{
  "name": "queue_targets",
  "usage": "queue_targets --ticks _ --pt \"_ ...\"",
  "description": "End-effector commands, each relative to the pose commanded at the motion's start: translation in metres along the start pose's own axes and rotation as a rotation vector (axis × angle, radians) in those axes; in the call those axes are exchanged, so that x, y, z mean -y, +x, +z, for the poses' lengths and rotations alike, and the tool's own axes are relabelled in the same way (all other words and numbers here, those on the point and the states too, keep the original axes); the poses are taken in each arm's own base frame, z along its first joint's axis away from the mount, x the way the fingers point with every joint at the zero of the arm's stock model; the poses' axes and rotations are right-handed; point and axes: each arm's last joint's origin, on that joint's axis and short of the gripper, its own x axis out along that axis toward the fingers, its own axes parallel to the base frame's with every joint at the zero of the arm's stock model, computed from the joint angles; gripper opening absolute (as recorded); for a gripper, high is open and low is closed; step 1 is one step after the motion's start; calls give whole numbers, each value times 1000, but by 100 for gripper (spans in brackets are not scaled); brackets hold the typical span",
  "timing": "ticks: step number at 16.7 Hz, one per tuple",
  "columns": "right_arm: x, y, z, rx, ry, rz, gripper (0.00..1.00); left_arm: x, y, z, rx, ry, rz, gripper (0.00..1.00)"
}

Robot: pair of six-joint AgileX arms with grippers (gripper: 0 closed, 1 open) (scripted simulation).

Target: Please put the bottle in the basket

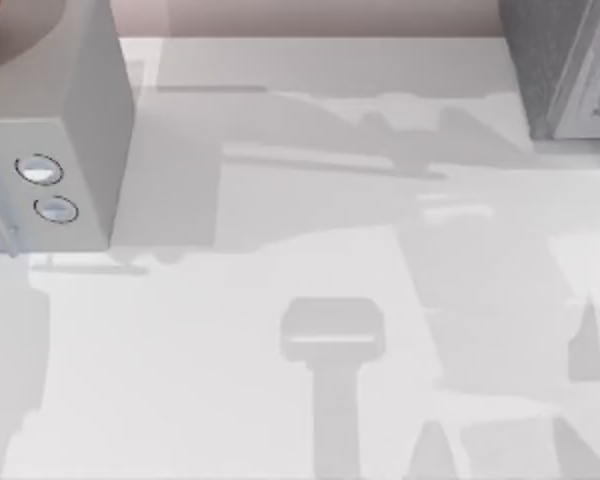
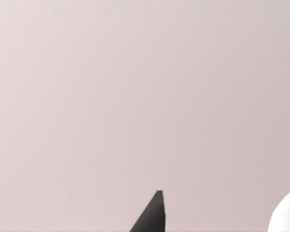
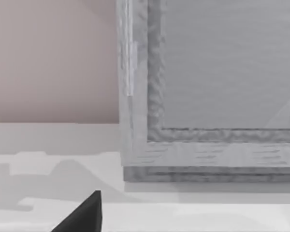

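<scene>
Honestly, of my left gripper (image 2: 152,215) I see one dark tip, set against a bare pinkish wall (image 2: 135,96), and whether it is open or closed I cannot tell. Just beside that tip, at the edge of the left wrist view, sits a white rounded shape (image 2: 287,212). It may be the bottle's white cap, though I cannot say so for sure. If it is, the bottle lies close to my left arm, which would be the nearer one. I cannot tell its long axis, nor make out its body or label.

My right gripper (image 3: 84,212) also shows one dark tip, state unknown, low over the white table (image 1: 230,400) and facing a grey framed box (image 3: 208,96). From above, that box (image 1: 565,65) stands at the table's right, and a grey unit with two round dials (image 1: 50,130) at its left.
</scene>
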Motion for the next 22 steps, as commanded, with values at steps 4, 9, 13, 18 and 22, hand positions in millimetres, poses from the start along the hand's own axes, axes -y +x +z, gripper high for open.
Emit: queue_targets --ticks 4,9,13,18,22 --pt "0 0 0 0 0 0 100 0 1 -1 0 0 0 0" --pt "0 0 0 0 0 0 100 0 1 -1 0 0 0 38" --pt "0 0 0 0 0 0 100 0 1 -1 0 0 0 68" --pt "0 0 0 0 0 0 100 0 1 -1 0 0 0 100" --pt "0 0 0 0 0 0 100 0 1 -1 0 0 0 100"
